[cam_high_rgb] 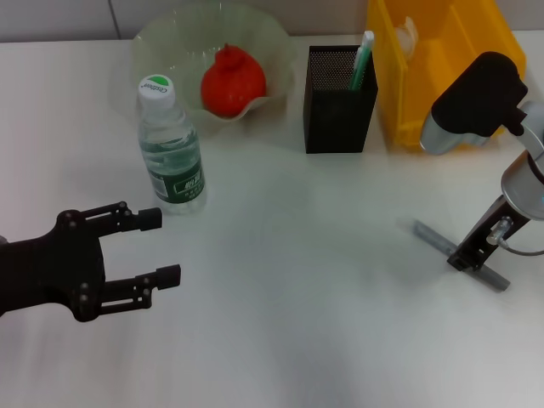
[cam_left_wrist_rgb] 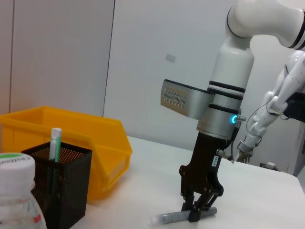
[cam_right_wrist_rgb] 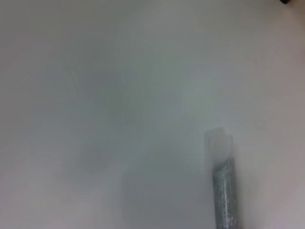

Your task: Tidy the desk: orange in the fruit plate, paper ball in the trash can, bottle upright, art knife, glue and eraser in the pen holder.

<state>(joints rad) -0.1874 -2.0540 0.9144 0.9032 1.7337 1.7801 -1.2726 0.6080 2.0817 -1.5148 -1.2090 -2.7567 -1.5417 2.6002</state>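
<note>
Head view: looks forward and down from above onto the white counter (cam_high_rgb: 289, 280), taking in both arms and the whole spread.
Left wrist view: set low, near counter level, facing sideways across the counter toward the right gripper (cam_left_wrist_rgb: 199, 213), with the wall behind.
Right wrist view: pressed close to the counter, looking almost straight down; only one end of the art knife (cam_right_wrist_rgb: 224, 191) shows.
Shared, head and left wrist: pen holder (cam_high_rgb: 338, 99), yellow bin (cam_high_rgb: 442, 59), bottle (cam_high_rgb: 170, 144), art knife, right gripper.
Shared, all three: art knife and counter.
</note>
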